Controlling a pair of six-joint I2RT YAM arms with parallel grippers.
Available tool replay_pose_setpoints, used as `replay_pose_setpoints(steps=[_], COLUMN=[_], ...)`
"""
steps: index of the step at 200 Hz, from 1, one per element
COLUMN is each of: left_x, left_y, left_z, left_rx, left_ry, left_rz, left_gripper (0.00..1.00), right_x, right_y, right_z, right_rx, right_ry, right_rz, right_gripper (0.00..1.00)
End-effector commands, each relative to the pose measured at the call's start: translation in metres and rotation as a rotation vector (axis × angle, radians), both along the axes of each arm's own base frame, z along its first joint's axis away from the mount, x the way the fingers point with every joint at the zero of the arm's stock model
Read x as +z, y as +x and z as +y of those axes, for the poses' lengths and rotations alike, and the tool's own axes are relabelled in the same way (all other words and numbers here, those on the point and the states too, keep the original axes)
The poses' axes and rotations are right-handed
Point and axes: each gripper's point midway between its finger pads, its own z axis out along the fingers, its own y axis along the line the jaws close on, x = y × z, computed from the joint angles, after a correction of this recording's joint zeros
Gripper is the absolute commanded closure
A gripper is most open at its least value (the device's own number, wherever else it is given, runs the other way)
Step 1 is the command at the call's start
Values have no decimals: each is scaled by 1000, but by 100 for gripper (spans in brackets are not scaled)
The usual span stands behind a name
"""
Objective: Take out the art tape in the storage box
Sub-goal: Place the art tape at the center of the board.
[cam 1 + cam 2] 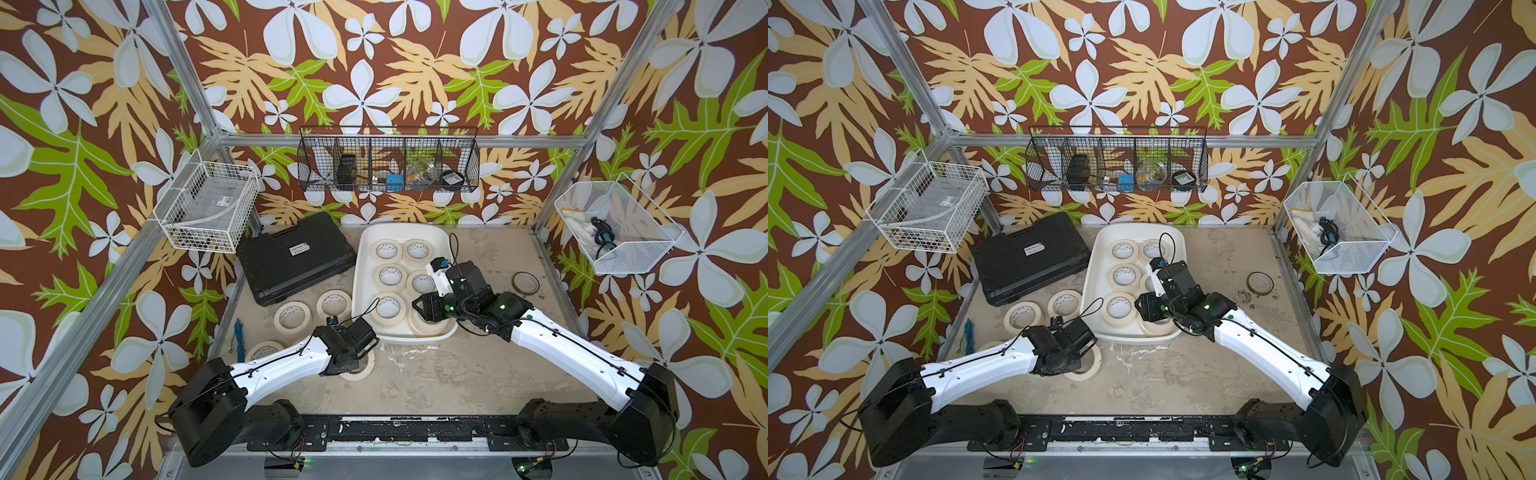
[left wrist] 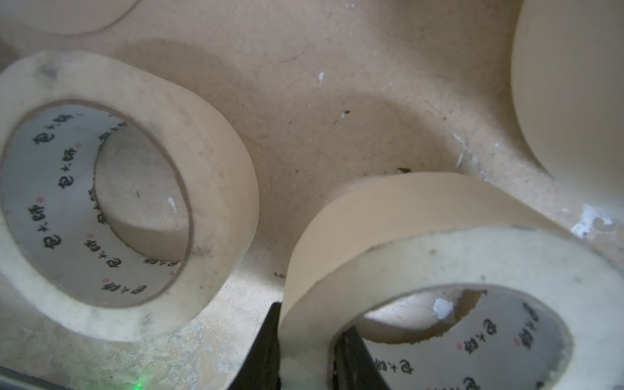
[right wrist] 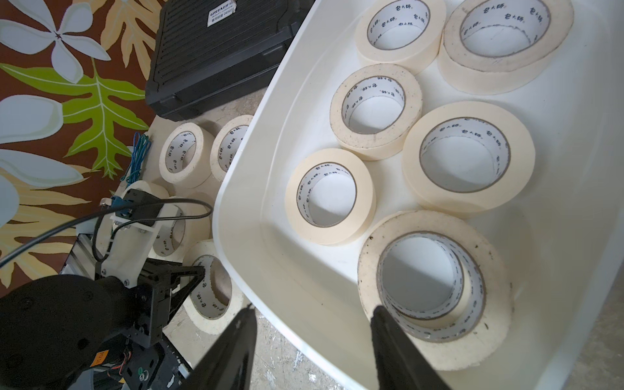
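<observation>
Storage box (image 1: pixel 360 266): white tub holding art tape (image 3: pixel 522 155) rolls in two rows; more rolls lie on the table (image 1: pixel 457 374) beside it. Right gripper (image 3: pixel 312 312): jaws apart, empty, over the box's near end, beside the nearest roll (image 3: pixel 496 263). Left gripper (image 2: pixel 304 324): clamped on the wall of a table roll (image 2: pixel 439 216).
</observation>
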Motion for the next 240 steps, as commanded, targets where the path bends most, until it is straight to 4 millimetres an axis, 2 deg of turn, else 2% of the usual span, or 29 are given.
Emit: replay_pose_setpoints(steps=[1, 43, 105, 143, 167, 194, 203, 226, 240], left_x=[1, 8, 20, 7, -1, 0, 1, 3, 5], left_y=[6, 11, 11, 9, 7, 8, 9, 9, 9], left_z=[0, 3, 2, 1, 2, 3, 3, 4, 5], left_rx=[6, 7, -16, -24, -23, -20, -17, -20, -23], left_ry=[11, 30, 24, 13, 19, 12, 11, 16, 23], left_rz=[-22, -45, -51, -27, -12, -18, -21, -18, -15], left_gripper=[100, 93, 88, 87, 87, 85, 80, 78, 73], right_x=[1, -11, -23, -34, -36, -36, -38, -44, -50], right_y=[4, 9, 20, 22, 22, 21, 21, 23, 24], right_z=[-3, -12, -45, -59, -63, -63, -63, -63, -65], right_rx=[-23, -67, -122, -124, -123, -117, -112, -102, -93], right_ry=[-12, -69, -199, -249, -252, -254, -258, -285, -315], right_rz=[-21, -13, -19, 4, 11, 11, 13, 24, 35], right_gripper=[42, 42, 42, 42, 42, 42, 41, 41, 41])
